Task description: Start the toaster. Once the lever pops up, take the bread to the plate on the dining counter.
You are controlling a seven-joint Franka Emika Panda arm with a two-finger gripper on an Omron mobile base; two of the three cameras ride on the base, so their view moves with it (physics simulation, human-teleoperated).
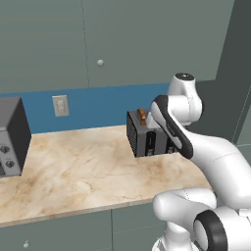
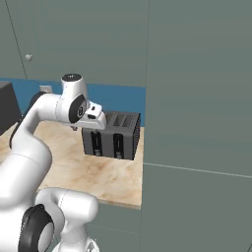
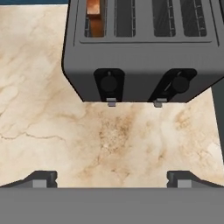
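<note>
Upright, bread (image 3: 95, 17) edge-on in toaster (image 3: 140, 52)

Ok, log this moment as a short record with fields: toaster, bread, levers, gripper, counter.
toaster: dark grey, on the marbled counter near its right end
bread: orange-brown slice standing in the leftmost slot
levers: two on the front, left one; position unclear
gripper: open, above the counter in front of the toaster, holding nothing
counter: beige marble, blue wall behind

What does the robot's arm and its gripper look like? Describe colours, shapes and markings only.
The white arm is built of thick, rounded, glossy segments with dark grey to black joint rings, a dark band along one link and a dark-capped upper joint. The gripper ends in two small dark finger tips with lighter grey pads. No cables or lettering are visible.
</note>
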